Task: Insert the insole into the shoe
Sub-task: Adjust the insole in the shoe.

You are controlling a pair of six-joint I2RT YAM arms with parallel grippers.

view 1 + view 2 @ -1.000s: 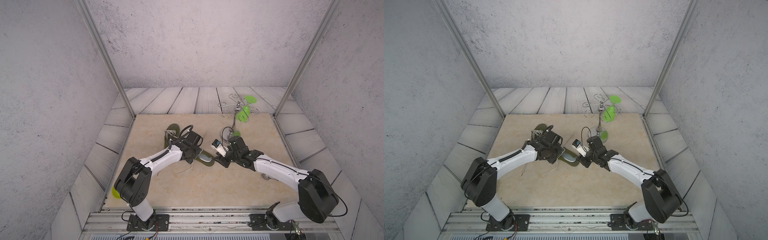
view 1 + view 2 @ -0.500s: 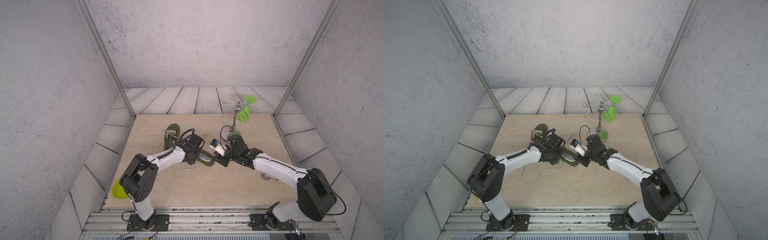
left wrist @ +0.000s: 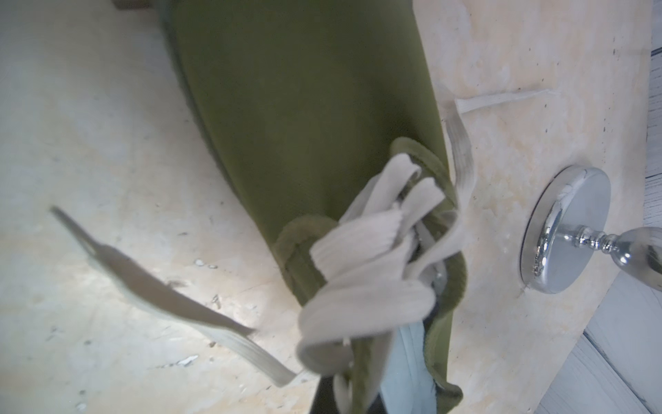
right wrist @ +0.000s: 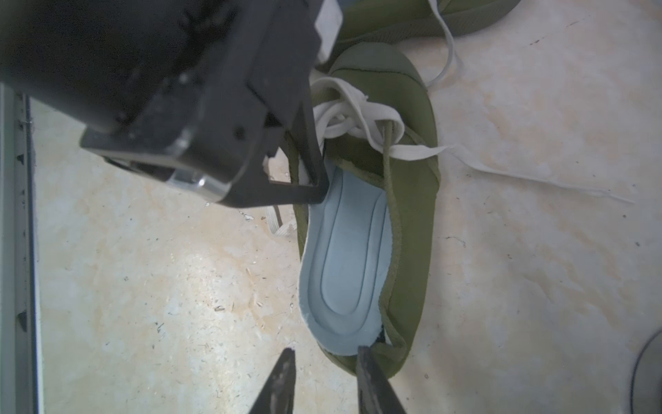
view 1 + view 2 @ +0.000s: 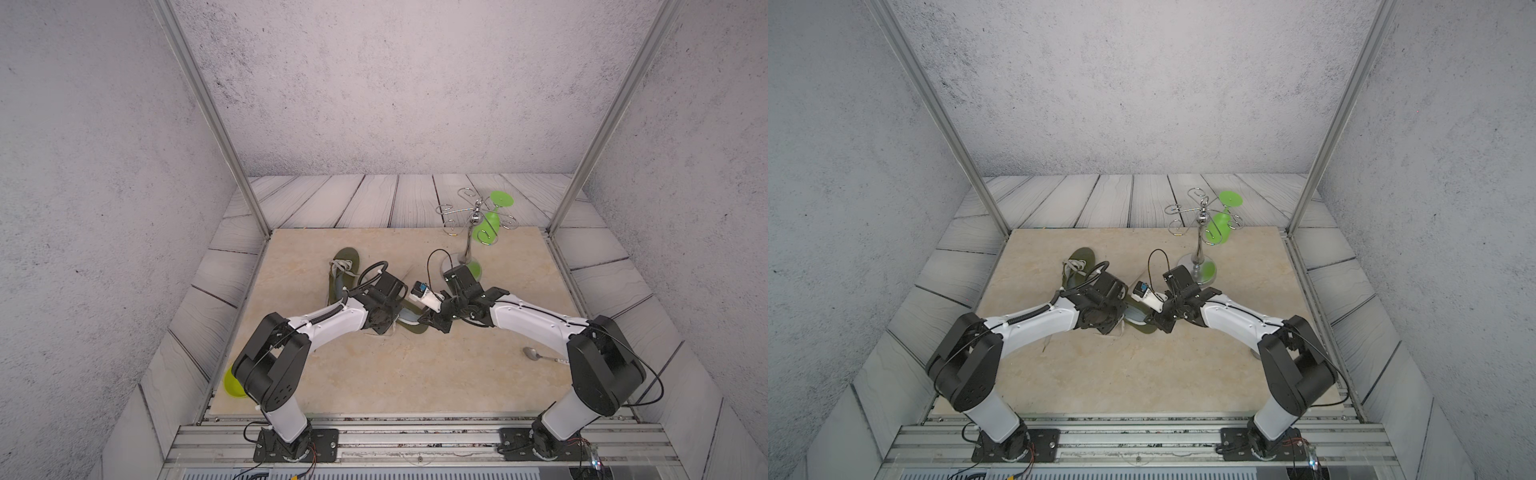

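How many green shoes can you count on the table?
2. The far shoe lies toward the table's back left; the near shoe lies mid-table, holding the blue insole. Both are partly covered; no third shows.

I see a chrome stand (image 5: 468,243) upright at the back of the beige mat (image 5: 374,374) — a green glass (image 5: 487,226) hangs on it | spoon (image 5: 532,353) flat on the mat, well apart | green bowl (image 5: 232,384) at a front corner, partly hidden | second shoe (image 5: 344,266) — laces loose
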